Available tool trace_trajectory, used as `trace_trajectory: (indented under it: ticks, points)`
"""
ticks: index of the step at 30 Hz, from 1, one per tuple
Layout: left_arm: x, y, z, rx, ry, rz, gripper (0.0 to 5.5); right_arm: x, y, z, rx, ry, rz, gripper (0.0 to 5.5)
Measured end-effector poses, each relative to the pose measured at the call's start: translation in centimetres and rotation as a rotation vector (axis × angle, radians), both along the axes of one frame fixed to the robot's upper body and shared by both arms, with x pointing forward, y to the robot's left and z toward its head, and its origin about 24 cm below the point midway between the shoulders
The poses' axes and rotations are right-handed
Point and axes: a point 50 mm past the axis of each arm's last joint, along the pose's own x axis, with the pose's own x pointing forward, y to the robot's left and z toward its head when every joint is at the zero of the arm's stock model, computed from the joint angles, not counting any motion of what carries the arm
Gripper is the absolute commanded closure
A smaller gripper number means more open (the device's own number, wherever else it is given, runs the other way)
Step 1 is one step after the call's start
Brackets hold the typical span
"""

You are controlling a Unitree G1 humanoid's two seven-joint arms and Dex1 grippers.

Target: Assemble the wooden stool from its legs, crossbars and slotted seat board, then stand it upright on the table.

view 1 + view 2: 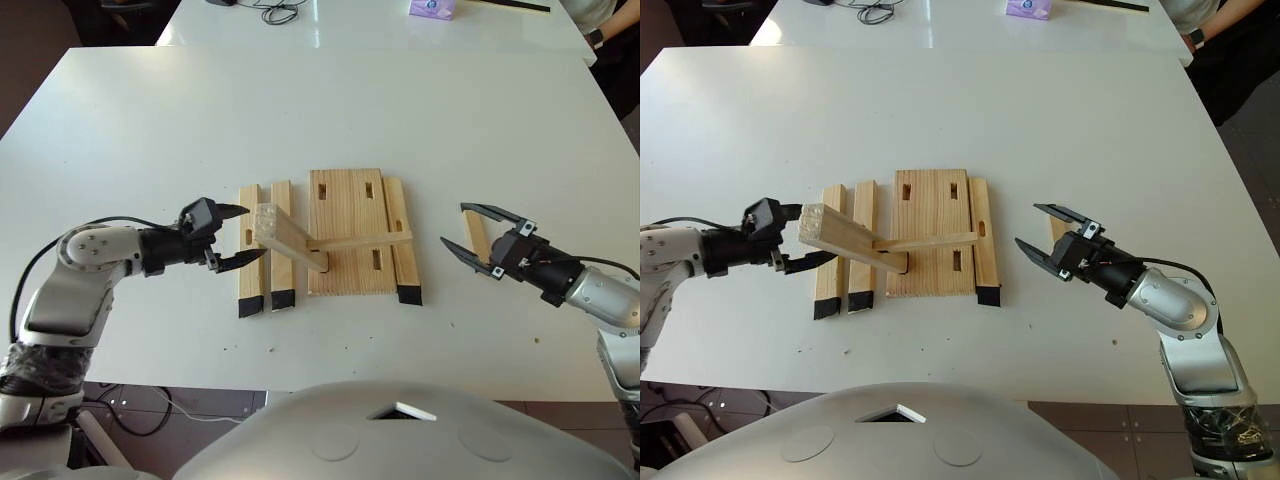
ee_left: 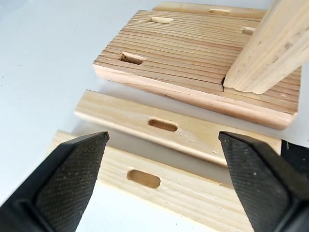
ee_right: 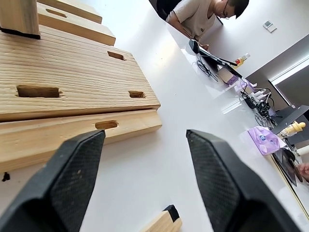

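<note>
Our pale slotted wooden seat board lies flat at centre as base, one wooden leg socketed; left gripper gapes at nine o'clock toward spare black-tipped legs, right gripper gapes at three.

**Clearances around the parts.** A slanting leg rises from the seat board. Its upper end sits just in front of the open jaws of the left gripper, and two flat legs lie beneath them. A strip of bare worktop separates the right gripper, jaws apart, from the outermost leg. A short wooden piece lies at that gripper. Beyond the board the worktop offers wide passage.
</note>
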Motion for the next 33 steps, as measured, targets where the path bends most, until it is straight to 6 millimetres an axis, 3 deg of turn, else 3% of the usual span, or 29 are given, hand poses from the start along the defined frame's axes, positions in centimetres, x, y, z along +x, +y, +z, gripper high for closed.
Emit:
trace_trajectory:
  ticks: [7,17,21,27,33]
  points:
    - [-3.5,-1.8,-0.2,0.007,0.252,0.267,1.27,-1.2,0.0,-0.2,0.024,-0.007,-0.064,2.39]
    - [-4.9,-2.2,-1.4,0.087,0.452,0.483,1.27,-1.3,0.1,-0.2,0.025,0.0,-0.077,2.39]
    - [-5.1,-2.4,-1.7,0.097,0.476,0.473,1.27,-1.3,0.1,-0.2,0.024,-0.001,-0.08,2.39]
    - [-4.2,-0.4,-1.6,0.187,0.464,0.483,1.27,-1.4,0.1,-0.4,0.019,-0.005,-0.095,2.39]
    - [-3.2,0.4,-1.7,0.206,0.444,0.474,1.27,-1.5,0.3,-0.6,0.032,-0.008,-0.103,2.39]
